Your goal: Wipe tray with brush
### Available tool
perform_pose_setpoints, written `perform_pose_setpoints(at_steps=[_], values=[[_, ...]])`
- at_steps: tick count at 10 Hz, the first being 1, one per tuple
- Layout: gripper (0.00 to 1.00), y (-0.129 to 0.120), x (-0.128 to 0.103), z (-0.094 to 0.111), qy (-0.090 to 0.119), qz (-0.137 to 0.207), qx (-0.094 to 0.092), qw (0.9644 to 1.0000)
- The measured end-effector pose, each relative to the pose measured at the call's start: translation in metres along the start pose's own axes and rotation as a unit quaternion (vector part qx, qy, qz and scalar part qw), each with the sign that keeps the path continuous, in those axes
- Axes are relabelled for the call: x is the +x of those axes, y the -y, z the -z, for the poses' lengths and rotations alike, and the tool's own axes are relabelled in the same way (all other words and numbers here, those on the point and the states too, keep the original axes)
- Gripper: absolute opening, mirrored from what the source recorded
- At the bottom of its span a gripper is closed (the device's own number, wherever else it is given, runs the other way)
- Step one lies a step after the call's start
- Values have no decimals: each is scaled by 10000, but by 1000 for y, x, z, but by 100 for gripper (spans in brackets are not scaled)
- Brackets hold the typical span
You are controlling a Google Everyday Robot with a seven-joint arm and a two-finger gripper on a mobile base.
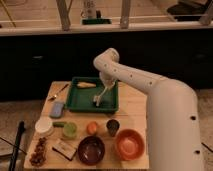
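Camera view | gripper point(105, 86) over tray point(80, 100), clamped on brush point(99, 96) handle top | brush likely light, stiff handle, soft bristles | best held high on handle

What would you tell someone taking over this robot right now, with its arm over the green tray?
The gripper is over the right part of the tray, shut on the small brush with a thin cream handle. The handle is tilted and the bristle end is down on the tray floor.
The large shallow dark-green plastic tray sits at the back of the wooden table. A yellow corn-like item lies in its far part.
Done: brush in hand and on the tray.
Left: sweep the floor. How much is already wiped cannot be told.
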Motion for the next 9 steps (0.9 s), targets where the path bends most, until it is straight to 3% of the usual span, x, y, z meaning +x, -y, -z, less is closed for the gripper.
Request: perform_pose_setpoints(at_steps=[2, 5, 7, 9], values=[[0, -23, 35, -2, -215, -398, -118, 9989], [0, -15, 65, -4, -442, -944, 0, 9946], [0, 4, 62, -6, -479, -1075, 138, 9930], [0, 23, 45, -6, -430, -971, 237, 9941]])
